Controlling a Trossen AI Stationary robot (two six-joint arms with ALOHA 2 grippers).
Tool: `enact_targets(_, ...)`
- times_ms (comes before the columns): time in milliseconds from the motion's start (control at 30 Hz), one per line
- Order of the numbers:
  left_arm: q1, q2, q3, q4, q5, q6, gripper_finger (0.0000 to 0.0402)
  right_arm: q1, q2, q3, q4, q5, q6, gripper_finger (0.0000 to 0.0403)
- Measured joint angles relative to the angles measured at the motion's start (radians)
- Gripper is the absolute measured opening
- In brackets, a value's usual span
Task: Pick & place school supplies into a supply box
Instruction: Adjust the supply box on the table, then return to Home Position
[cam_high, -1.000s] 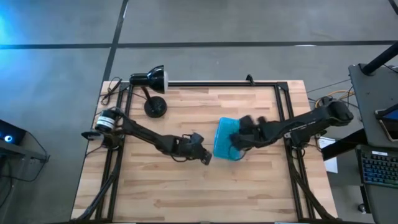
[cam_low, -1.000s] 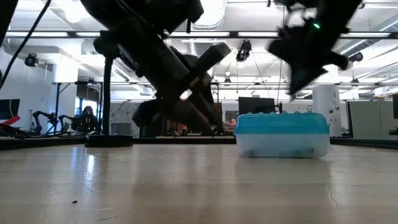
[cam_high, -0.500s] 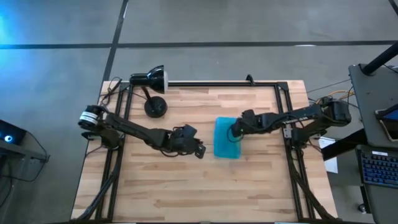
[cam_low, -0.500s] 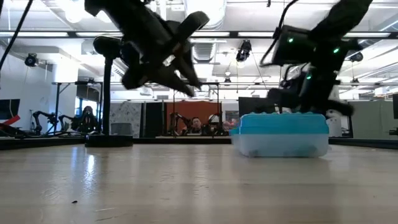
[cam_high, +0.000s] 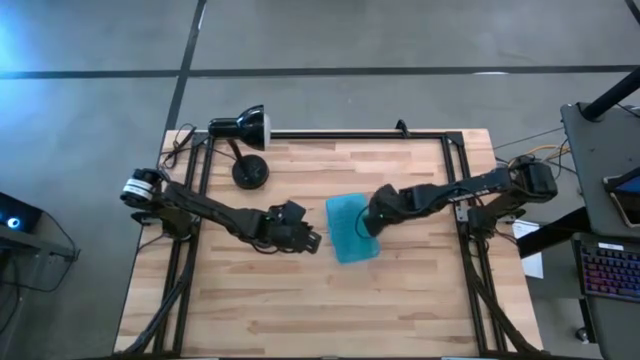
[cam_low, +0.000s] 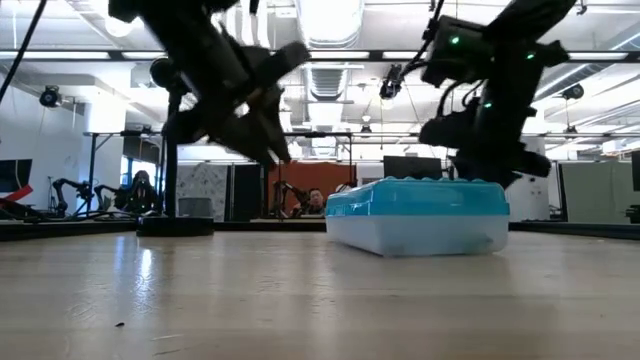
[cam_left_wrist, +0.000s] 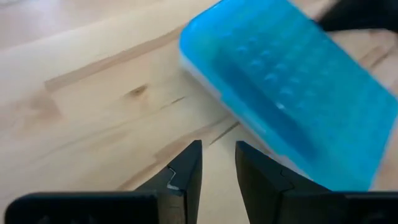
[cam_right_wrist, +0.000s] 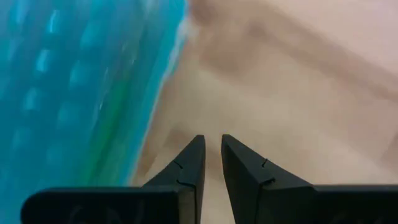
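Note:
The supply box (cam_high: 351, 228) lies shut on the table's middle, teal half up and whitish half down (cam_low: 415, 215), turned askew. No loose school supplies show, and what is inside the box I cannot make out. My left gripper (cam_high: 312, 240) hangs just left of the box with a narrow gap between its fingers (cam_left_wrist: 218, 146), and the box (cam_left_wrist: 292, 93) lies ahead of it untouched. My right gripper (cam_high: 369, 221) is low at the box's right long side, fingers shut (cam_right_wrist: 213, 140), with the teal lid (cam_right_wrist: 68, 93) close beside them. My right gripper meets the box's right long side (cam_high: 366, 228) with the outer side of one finger (cam_right_wrist: 186, 165), coming from the table's right, slanting down. The box rests flat on the table. The exact spot of touch is hidden by the gripper itself.
A black desk lamp stands at the far left, its head (cam_high: 240, 128) over the table's edge and its base (cam_high: 250, 172) on the wood. A black frame rail (cam_high: 350, 134) runs along the far edge. Bare wood lies on the near half.
My right gripper came down and moved toward the table's left, sliding the box leftward and turning it askew, its far end swinging left. My left gripper drew back toward the table's left and rose a little.

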Motion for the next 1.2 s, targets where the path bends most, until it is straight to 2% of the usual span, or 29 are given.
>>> enact_targets(67, 0.010, 0.002, -0.033, 0.028, 0.000, -0.024, 0.0080, 0.040, 0.000, -0.010, 0.015, -0.055, 0.004, 0.0047)
enact_targets(167, 0.016, -0.009, -0.078, 0.057, -0.005, -0.064, 0.0080, 0.094, 0.033, -0.016, 0.114, -0.066, 0.027, 0.0047)
enact_targets(300, 0.015, -0.014, -0.105, 0.065, -0.004, -0.096, 0.0080, 0.111, 0.101, 0.012, 0.209, -0.106, 0.064, 0.0047)
enact_targets(367, 0.015, -0.014, -0.099, 0.069, -0.004, -0.096, 0.0080, 0.125, 0.122, 0.037, 0.180, -0.096, 0.054, 0.0047)
enact_targets(467, 0.012, -0.030, -0.085, 0.069, -0.004, -0.080, 0.0080, 0.161, 0.098, 0.084, 0.096, -0.010, 0.010, 0.0047)
enact_targets(600, 0.010, -0.119, -0.073, 0.094, 0.008, -0.008, 0.0080, 0.220, -0.048, 0.143, 0.025, 0.159, -0.143, 0.0047)
enact_targets(700, -0.007, -0.256, -0.085, 0.244, 0.020, 0.237, 0.0080, 0.231, -0.199, 0.119, 0.068, 0.174, -0.323, 0.0047)
enact_targets(767, -0.011, -0.343, -0.140, 0.357, 0.033, 0.390, 0.0080, 0.226, -0.302, 0.046, 0.080, 0.165, -0.359, 0.0046)
enact_targets(833, 0.017, -0.407, -0.228, 0.441, 0.130, 0.458, 0.0080, 0.212, -0.403, -0.031, 0.074, 0.131, -0.347, 0.0042)
enact_targets(900, 0.060, -0.447, -0.322, 0.524, 0.288, 0.463, 0.0080, 0.201, -0.502, -0.079, 0.080, 0.122, -0.343, 0.0038)
enact_targets(1000, 0.118, -0.520, -0.414, 0.576, 0.443, 0.443, 0.0080, 0.180, -0.611, -0.099, 0.109, 0.165, -0.422, 0.0036)
enact_targets(1100, 0.163, -0.640, -0.458, 0.600, 0.413, 0.433, 0.0080, 0.161, -0.679, -0.090, 0.055, 0.263, -0.494, 0.0038)
enact_targets(1200, 0.200, -0.748, -0.504, 0.581, 0.356, 0.467, 0.0080, 0.161, -0.750, -0.040, -0.108, 0.408, -0.308, 0.0040)
